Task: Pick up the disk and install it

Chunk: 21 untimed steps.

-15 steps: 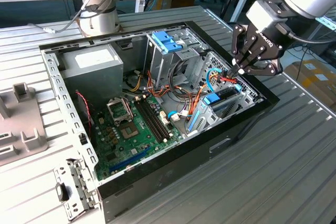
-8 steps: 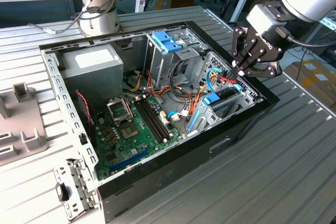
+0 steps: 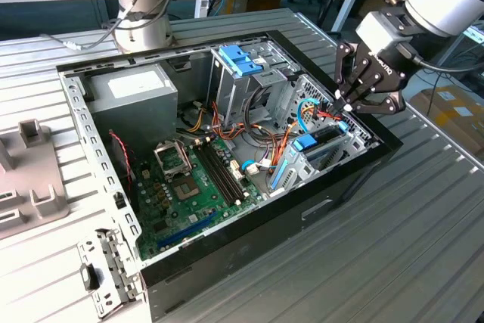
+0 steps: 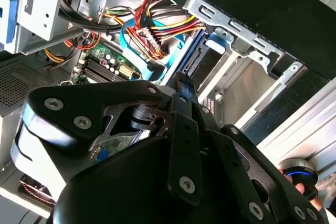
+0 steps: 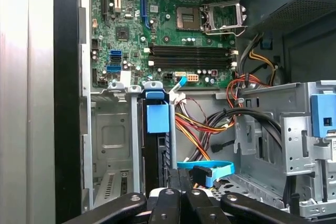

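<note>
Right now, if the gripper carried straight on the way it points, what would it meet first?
Most likely the disk, standing on edge close ahead of the gripper, though depth is unclear.

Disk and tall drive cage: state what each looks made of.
Disk: dark matte body, material unclear; rails and end tab look like bright blue moulded plastic. Tall drive cage: probably bare grey sheet metal, given its folded edges and punched holes.
</note>
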{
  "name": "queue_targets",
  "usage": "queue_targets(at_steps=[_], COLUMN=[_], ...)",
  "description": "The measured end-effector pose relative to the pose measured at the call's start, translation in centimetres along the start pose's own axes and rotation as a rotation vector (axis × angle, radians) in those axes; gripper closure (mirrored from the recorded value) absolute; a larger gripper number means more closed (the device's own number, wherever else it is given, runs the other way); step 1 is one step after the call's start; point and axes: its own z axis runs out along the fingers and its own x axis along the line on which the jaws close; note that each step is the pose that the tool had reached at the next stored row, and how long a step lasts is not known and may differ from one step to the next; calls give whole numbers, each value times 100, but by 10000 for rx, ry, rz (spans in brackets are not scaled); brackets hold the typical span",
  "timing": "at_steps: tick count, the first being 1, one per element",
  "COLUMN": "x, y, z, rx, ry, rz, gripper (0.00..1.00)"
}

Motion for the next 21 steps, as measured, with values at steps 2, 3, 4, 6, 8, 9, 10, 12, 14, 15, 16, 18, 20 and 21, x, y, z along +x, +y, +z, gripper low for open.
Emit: queue_targets(at_steps=[2, 3, 4, 6, 8, 9, 10, 12, 14, 15, 16, 18, 20, 21], x=[3, 5, 6, 10, 17, 22, 24, 28, 33, 34, 34, 36, 38, 39], y=[-17, -26, -38, -60, -74, -81, -85, -90, -93, -94, -94, -95, -96, -97], z=[19, 27, 38, 61, 100, 128, 142, 163, 191, 197, 202, 211, 220, 227], rx=[-17, -25, -35, -56, -79, -94, -100, -106, -110, -111, -111, -111, -111, -111], ry=[1, 0, 0, 1, 1, 0, 2, 2, 1, 2, 2, 1, 1, 2], rz=[4, 5, 6, 10, 15, 18, 19, 19, 21, 20, 20, 20, 20, 20], gripper=[89, 89, 89, 89, 89, 89, 89, 89, 89, 89, 89, 89, 89, 89])
